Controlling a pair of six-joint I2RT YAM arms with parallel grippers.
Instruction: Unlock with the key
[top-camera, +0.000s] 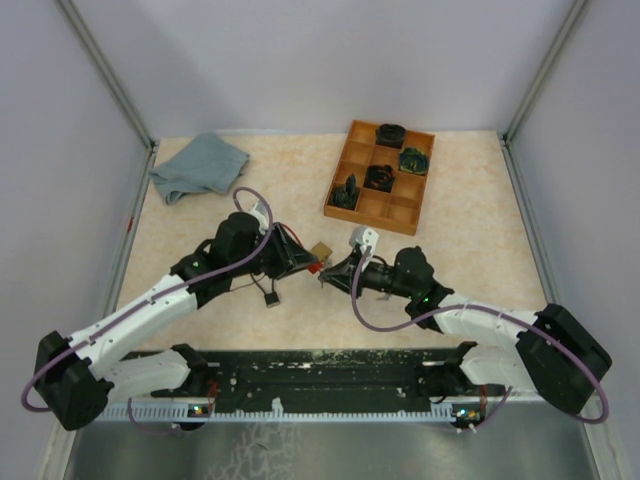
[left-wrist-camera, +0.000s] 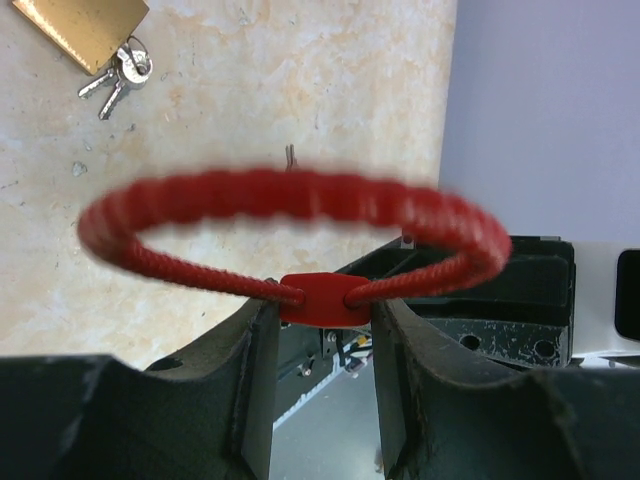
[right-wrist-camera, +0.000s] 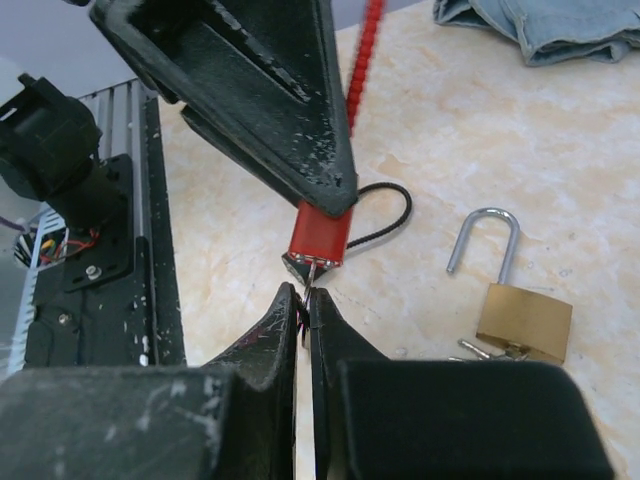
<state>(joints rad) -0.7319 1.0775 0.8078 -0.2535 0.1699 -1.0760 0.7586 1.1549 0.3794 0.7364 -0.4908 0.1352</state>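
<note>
Just beside the brass padlock (right-wrist-camera: 523, 318), up off the table (top-camera: 480, 230), the red cable lock (right-wrist-camera: 318, 232) is hanging in the left gripper (left-wrist-camera: 322, 312). Its fingers are sitting about half open, pinching the lock's small hard body. The loop's looking light and springy, so I'm guessing that body's the only firm spot to hold. The right gripper (right-wrist-camera: 303, 300) is clamping fully closed on the thin key (right-wrist-camera: 312, 272) going into it. That key's tiny, probably slippery, and likely to bend if it's twisted crooked. The tray (top-camera: 338, 172) and cloth (top-camera: 200, 165) are sitting well away from the padlock, leaving room.
</note>
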